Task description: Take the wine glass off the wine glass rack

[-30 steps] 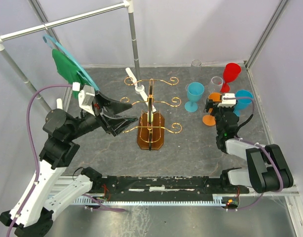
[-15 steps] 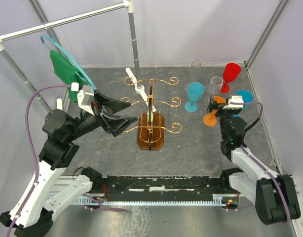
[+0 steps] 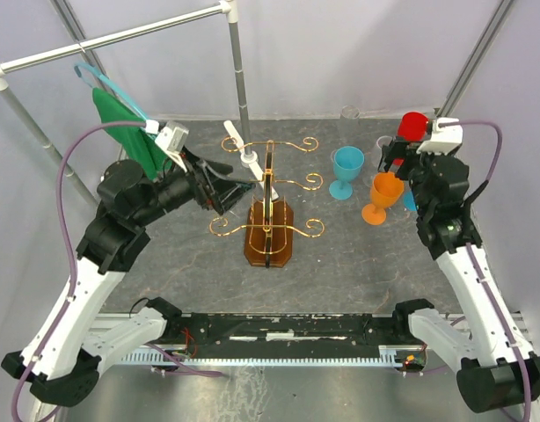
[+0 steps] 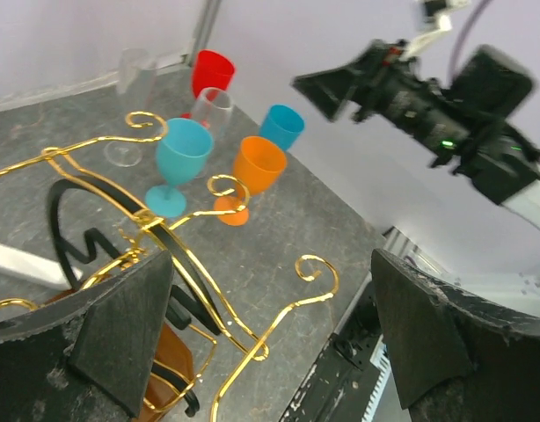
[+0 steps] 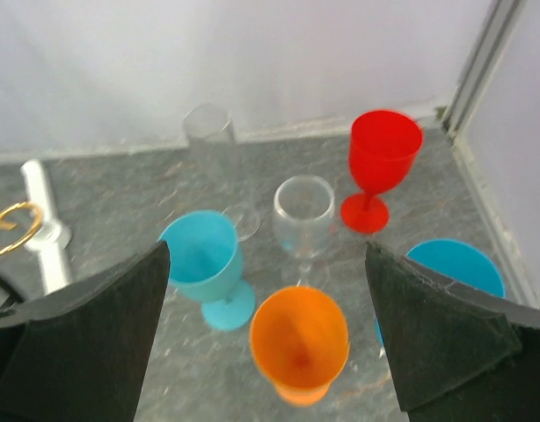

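Observation:
The wine glass rack (image 3: 268,209) is a gold wire stand with scroll arms on a brown wooden base, at the table's middle. It also shows in the left wrist view (image 4: 169,242). I see no glass on its arms. My left gripper (image 3: 235,183) is open and empty, just left of the rack's upper arms (image 4: 270,352). My right gripper (image 3: 400,167) is open and empty, raised above the orange wine glass (image 3: 383,195), which stands on the table between the fingers in the right wrist view (image 5: 299,338). That gripper (image 5: 266,352) touches nothing.
Right of the rack stand a blue glass (image 3: 346,167), a red glass (image 3: 412,126), a clear glass (image 5: 303,211), a taller clear glass (image 5: 208,132) and a second blue glass (image 5: 455,272). A white rail frame (image 3: 239,79) with a green cloth (image 3: 120,114) stands back left.
My right gripper has risen and drawn back from the orange glass, which stays standing on the table. My left gripper has moved back toward the rack's upper arms.

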